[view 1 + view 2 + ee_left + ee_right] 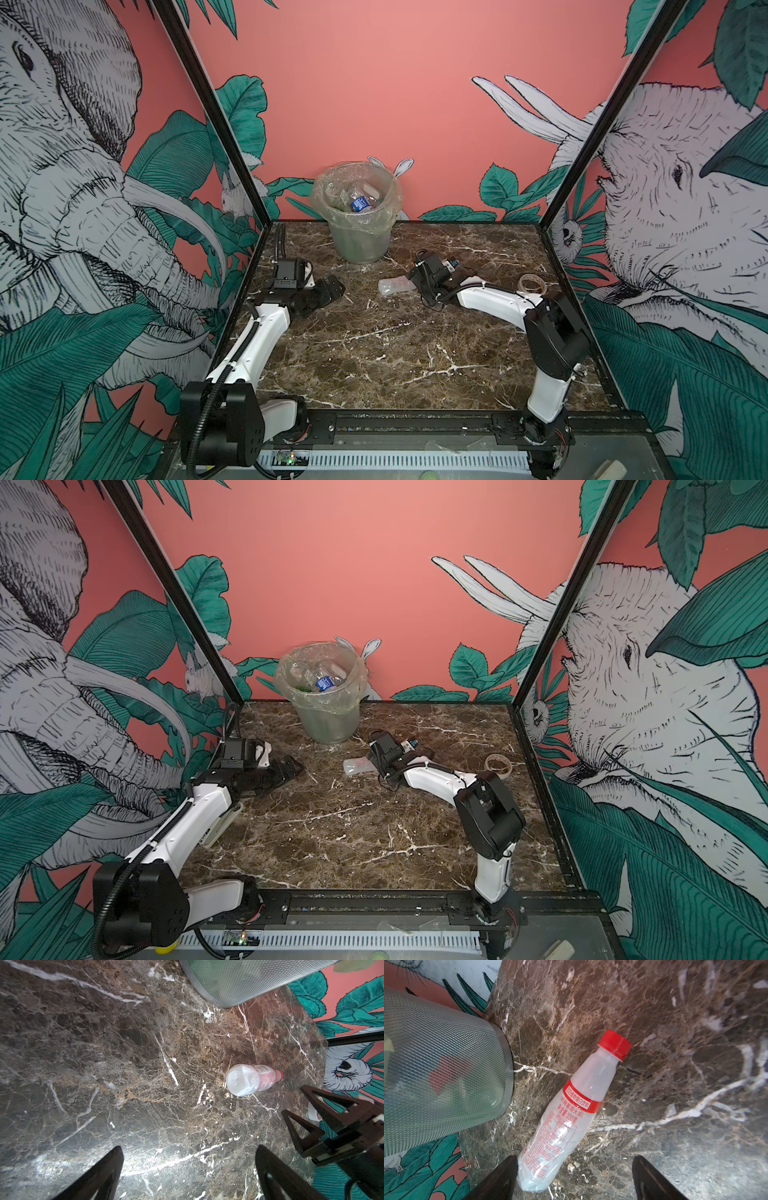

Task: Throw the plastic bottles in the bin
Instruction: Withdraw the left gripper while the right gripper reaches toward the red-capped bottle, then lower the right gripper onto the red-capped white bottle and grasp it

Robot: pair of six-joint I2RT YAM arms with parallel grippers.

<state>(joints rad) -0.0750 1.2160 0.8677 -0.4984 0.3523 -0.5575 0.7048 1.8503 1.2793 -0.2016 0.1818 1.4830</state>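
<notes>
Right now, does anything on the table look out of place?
A tape ring lies at the right edge of the table; it is not a bottle. One red-capped bottle lies sideways outside the bin.

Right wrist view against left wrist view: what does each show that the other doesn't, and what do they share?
Only the right wrist view: the bottle side-on, its red-printed label readable. Only the left wrist view: the bottle's base end-on, and the right gripper seen from outside, jaws apart. Both: that bottle lying on the marble table, near the bin, whose lower wall shows.
</notes>
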